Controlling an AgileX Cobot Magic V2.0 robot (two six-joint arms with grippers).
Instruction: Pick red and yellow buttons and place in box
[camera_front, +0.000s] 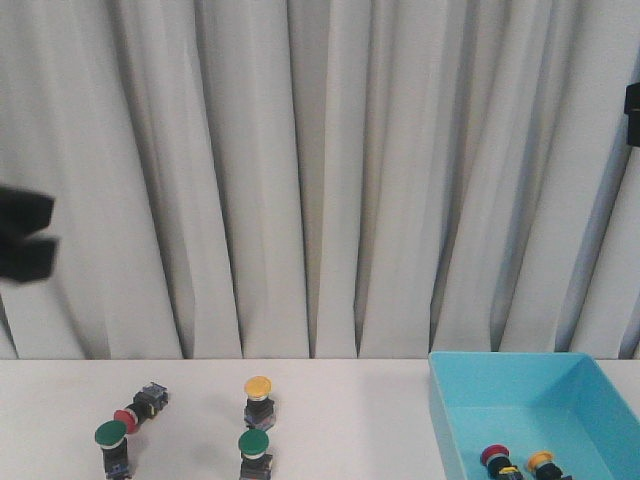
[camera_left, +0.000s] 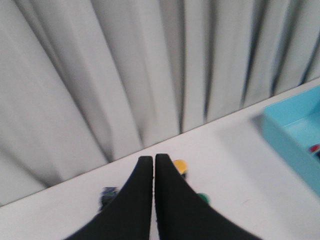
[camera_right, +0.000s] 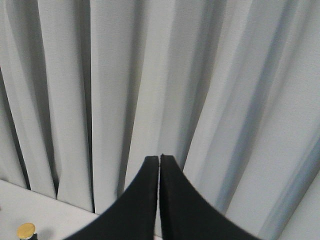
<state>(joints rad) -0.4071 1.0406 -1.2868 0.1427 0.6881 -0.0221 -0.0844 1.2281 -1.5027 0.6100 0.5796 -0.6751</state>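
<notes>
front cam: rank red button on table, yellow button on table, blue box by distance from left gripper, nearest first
1. Red button on the table: far left, lying on its side, closest to the left gripper.
2. Yellow button on the table: centre, standing upright.
3. Blue box: far right.

Left claw (camera_left: 153, 161) — two matte black fingers, smooth, curved, tapering to blunt tips. Right claw (camera_right: 159, 159) — identical black tapered pair. No markings, screws or cables visible on either.
</notes>
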